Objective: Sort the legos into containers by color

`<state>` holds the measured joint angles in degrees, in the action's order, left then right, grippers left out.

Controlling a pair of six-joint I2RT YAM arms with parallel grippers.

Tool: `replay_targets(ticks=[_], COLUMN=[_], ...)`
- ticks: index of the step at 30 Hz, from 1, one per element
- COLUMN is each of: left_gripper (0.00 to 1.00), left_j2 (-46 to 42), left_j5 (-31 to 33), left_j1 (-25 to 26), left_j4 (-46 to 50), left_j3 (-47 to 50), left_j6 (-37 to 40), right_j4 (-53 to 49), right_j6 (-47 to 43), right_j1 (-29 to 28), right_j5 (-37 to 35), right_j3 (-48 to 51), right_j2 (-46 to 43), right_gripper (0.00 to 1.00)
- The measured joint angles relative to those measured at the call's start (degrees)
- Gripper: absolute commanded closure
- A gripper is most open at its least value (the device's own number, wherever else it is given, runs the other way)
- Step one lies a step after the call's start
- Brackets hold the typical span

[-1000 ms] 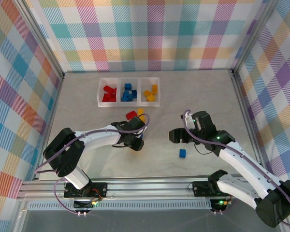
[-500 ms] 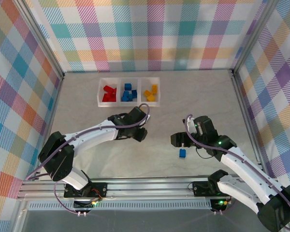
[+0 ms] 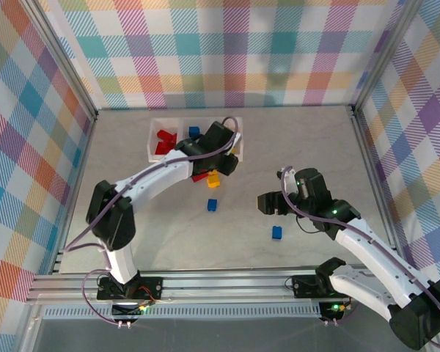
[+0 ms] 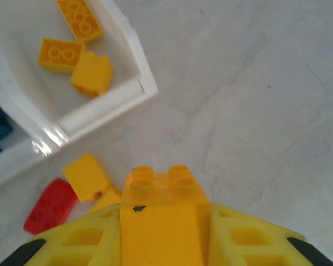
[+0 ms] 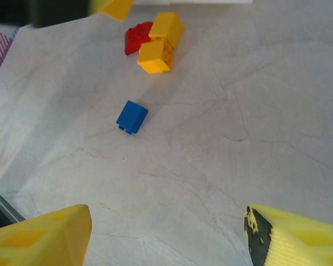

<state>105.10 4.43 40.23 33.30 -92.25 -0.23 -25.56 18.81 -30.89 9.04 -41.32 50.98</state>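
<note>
My left gripper (image 3: pixel 224 157) is shut on a yellow lego (image 4: pixel 164 185) and hovers just off the right end of the containers (image 3: pixel 155 123), beside the yellow compartment's corner (image 4: pixel 139 88). That compartment holds three yellow bricks (image 4: pixel 77 55). Red bricks (image 3: pixel 163 141) lie in the left compartment; my arm hides much of the others. On the table lie a red brick (image 3: pixel 200 177), a yellow pair (image 3: pixel 214 180) and two blue bricks (image 3: pixel 212 204) (image 3: pixel 277 232). My right gripper (image 3: pixel 268 204) stands open over bare table (image 5: pixel 172 238), with the blue brick (image 5: pixel 131 117) ahead of it.
Metal frame rails (image 3: pixel 205 282) run along the near edge, and checked cloth walls (image 3: pixel 227 51) close in the other three sides. The table's right half (image 3: pixel 315 147) is bare marble-patterned surface except for a blue brick.
My left arm has swung from mid-table up to the tray's right end with the yellow brick, uncovering a blue brick. The right gripper has barely shifted.
</note>
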Motion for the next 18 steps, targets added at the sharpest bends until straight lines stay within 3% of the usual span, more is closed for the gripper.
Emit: replay_targets(ticks=[9, 18], left_gripper=[0.66, 0.58], left_j2=[13.64, 22.49], left_j5=[-0.28, -2.32], left_j1=[-5.97, -10.45], left_j4=[-1.09, -3.89], left_j3=[-12.92, -19.47], left_j6=[1.14, 0.90], right_j4=[-1.66, -5.40], right_j6=[-0.92, -1.31], right_j1=[0.00, 0.00], right_j5=[-1.09, -1.09], right_j3=[-1.64, -3.19], right_j2=[-0.35, -1.31], right_gripper=[0.28, 0.28])
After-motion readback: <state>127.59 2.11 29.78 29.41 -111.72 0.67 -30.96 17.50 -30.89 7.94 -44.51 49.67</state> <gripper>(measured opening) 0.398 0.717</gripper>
